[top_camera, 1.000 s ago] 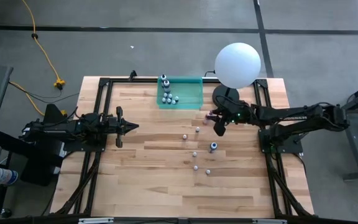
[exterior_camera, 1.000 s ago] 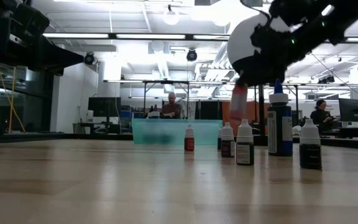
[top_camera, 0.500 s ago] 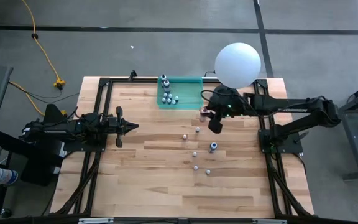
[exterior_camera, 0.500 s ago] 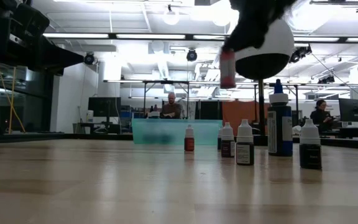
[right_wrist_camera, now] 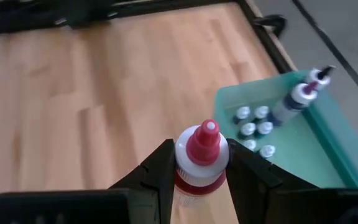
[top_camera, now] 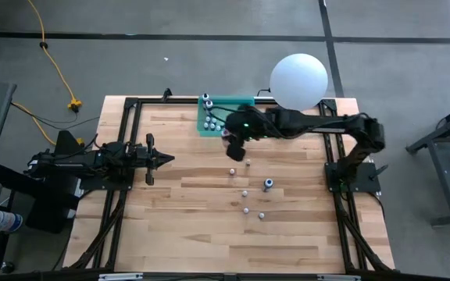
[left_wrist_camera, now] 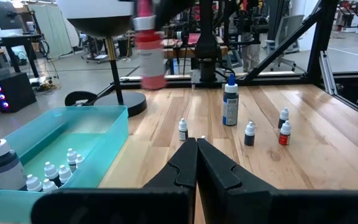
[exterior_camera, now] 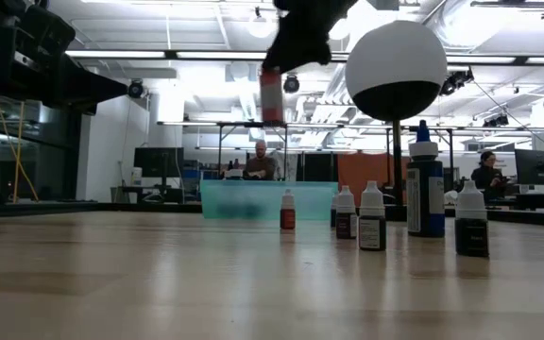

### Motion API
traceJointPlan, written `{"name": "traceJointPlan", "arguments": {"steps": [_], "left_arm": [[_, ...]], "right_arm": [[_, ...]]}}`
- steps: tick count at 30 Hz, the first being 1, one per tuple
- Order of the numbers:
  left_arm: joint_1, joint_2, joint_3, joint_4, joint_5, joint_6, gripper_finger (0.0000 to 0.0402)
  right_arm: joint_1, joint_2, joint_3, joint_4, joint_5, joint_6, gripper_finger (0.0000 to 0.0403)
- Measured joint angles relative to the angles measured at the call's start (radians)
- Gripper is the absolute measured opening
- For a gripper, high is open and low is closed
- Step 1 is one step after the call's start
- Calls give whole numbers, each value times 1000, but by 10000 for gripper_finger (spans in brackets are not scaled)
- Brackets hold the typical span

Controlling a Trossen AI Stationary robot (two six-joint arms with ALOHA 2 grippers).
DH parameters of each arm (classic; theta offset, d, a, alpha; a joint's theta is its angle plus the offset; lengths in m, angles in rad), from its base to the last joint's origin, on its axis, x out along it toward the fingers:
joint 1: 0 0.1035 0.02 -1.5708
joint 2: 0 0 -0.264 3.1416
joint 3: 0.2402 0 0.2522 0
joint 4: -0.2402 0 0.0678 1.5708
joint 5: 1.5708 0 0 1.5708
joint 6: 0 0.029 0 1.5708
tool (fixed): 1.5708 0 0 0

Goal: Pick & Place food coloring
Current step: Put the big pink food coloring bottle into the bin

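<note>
Right gripper (right_wrist_camera: pixel 199 163) clamps pink bottle (right_wrist_camera: pixel 201 163), high near tray (top_camera: pixel 248 101) front edge. Release early, you hit rim, maybe topple bottles at tray's 9 o'clock. Left gripper (left_wrist_camera: pixel 196 163) clenched, idle.

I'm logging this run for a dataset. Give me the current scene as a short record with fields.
right gripper: shut on a red-capped bottle, held in the air near the tray's edge
left gripper: shut, empty, waiting at the table's left side
tray: teal, at the table's far edge, holding several small bottles and two taller ones
loose bottles: about six standing on the table, including a taller blue bottle
globe lamp: beside the tray
</note>
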Motion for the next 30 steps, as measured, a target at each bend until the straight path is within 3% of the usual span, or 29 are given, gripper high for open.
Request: {"name": "traceJointPlan", "arguments": {"steps": [11,22,30], "left_arm": [[0,0,0,0,0,0,0],[0,0,0,0,0,0,0],[0,0,0,0,0,0,0]], "right_arm": [[-43,170,85,77,245,138,115],[-96,267,85,204,391,264,110],[-146,320,85,304,383,310,110]]}}
